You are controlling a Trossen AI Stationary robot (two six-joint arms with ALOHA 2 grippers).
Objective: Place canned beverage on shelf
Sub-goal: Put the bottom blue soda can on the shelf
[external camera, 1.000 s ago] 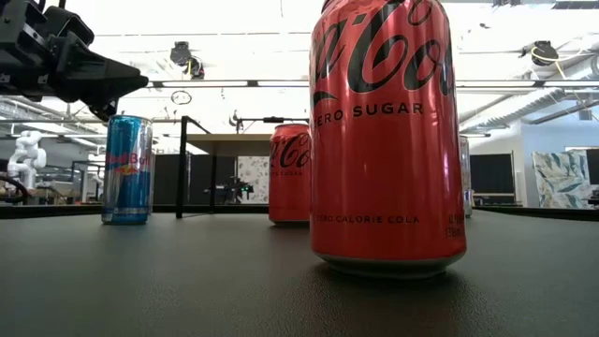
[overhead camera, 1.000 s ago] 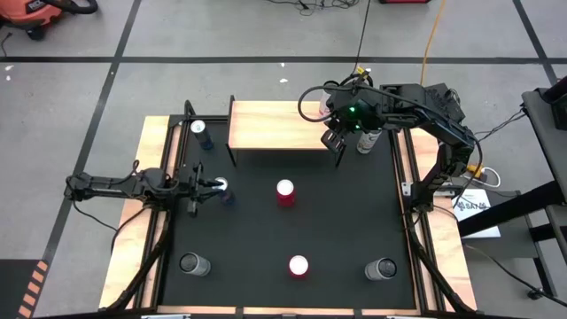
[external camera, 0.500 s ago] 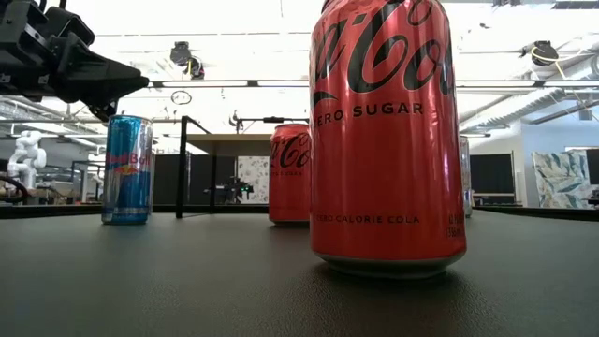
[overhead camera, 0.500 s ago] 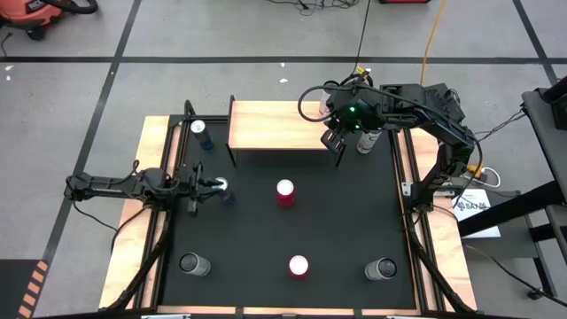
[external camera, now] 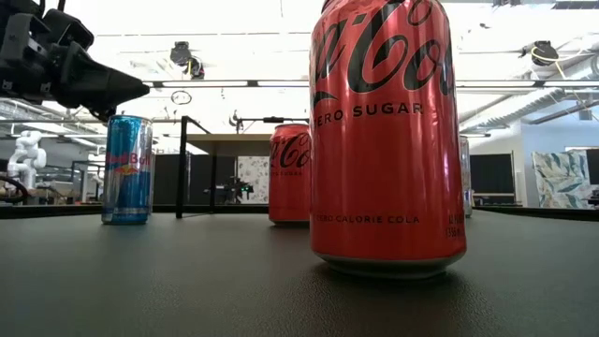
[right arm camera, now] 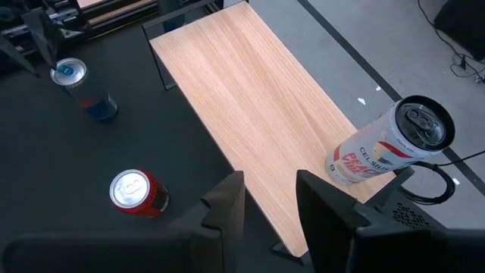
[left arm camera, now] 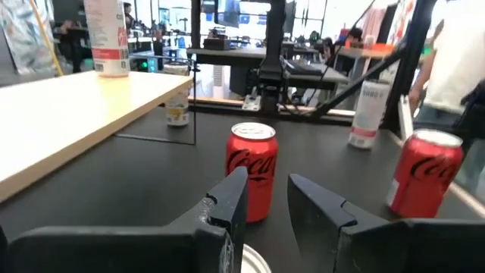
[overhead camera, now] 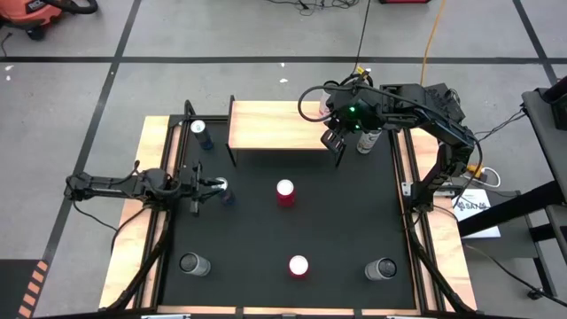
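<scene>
You have one white can [right arm camera: 383, 144] on the shelf's [overhead camera: 275, 124] right end. The right gripper [overhead camera: 335, 142] hovers there, fingers slightly apart, empty. The left gripper [overhead camera: 208, 186] (likewise narrowly parted, holding nothing) sits near the worktop's left edge. The red can [overhead camera: 284, 192] and others are unshelved.

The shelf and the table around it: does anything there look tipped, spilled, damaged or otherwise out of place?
Nothing looks spilled, tipped or damaged. The red can and the other cans on the black table all stand upright. One small point: the white can on the shelf stands right at a corner, close to the edge.
</scene>
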